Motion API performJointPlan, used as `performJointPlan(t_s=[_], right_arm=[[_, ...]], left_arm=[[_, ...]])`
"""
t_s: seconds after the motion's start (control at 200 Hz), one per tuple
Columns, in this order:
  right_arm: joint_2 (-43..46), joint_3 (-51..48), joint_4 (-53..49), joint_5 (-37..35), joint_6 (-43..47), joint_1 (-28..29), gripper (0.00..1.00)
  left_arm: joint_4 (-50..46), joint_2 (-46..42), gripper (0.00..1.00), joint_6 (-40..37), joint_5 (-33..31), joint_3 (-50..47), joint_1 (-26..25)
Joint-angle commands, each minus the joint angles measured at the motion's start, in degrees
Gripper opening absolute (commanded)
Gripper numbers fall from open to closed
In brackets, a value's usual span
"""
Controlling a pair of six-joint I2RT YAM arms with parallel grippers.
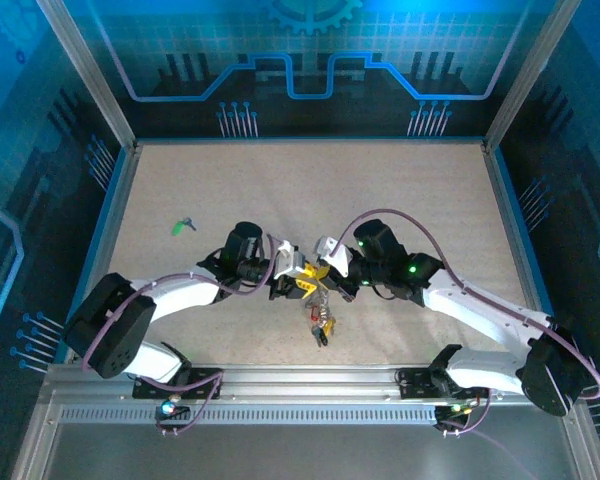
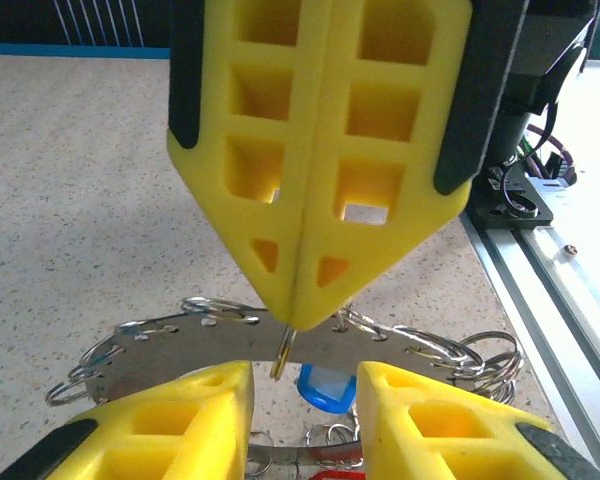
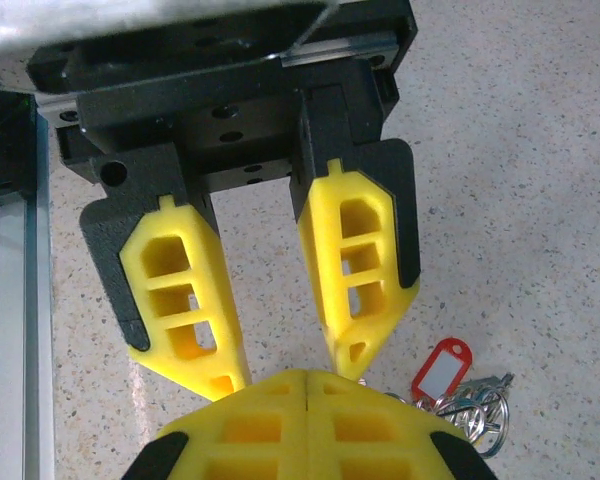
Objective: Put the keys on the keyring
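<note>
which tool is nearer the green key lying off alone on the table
Left. In the top view the left tool is right of and below the green key; the right tool is farther right, facing the left one.

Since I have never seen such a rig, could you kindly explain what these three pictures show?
Two white robot arms are bolted at a speckled table. One picture looks down from above; the other two come from a camera on each wrist. The left arm's yellow fingers stand open, holding nothing. The right arm's yellow fingers are shut, tips at the silvery metal keyring; whether they pinch it I cannot tell. The keyring carries small keys, a red plastic tag and a blue plastic tag. A separate green-tagged key lies on the table, farther left.
</note>
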State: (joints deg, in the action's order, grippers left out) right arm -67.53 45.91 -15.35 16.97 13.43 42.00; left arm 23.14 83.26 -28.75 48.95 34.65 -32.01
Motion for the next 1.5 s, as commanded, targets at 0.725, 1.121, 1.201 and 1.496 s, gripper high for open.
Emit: performJointPlan(t_s=[0.725, 1.121, 1.201, 1.496], right_arm=[[13.6, -7.3, 1.2, -3.3, 6.7, -3.2, 0.29], [9.9, -6.9, 7.2, -4.6, 16.5, -3.1, 0.19], [9.0, -6.6, 8.4, -3.0, 17.3, -2.9, 0.16], [11.6, -7.5, 2.2, 2.3, 23.0, 2.6, 0.08]], left_arm=[[7.0, -2.2, 0.00, -3.8, 5.3, -1.1, -0.4], [5.7, -6.3, 0.00, -6.3, 5.9, -1.1, -0.5], [5.3, -6.8, 0.00, -6.6, 5.9, -1.2, -0.4], [6.2, -7.2, 0.00, -2.5, 4.2, -0.1, -0.4]])
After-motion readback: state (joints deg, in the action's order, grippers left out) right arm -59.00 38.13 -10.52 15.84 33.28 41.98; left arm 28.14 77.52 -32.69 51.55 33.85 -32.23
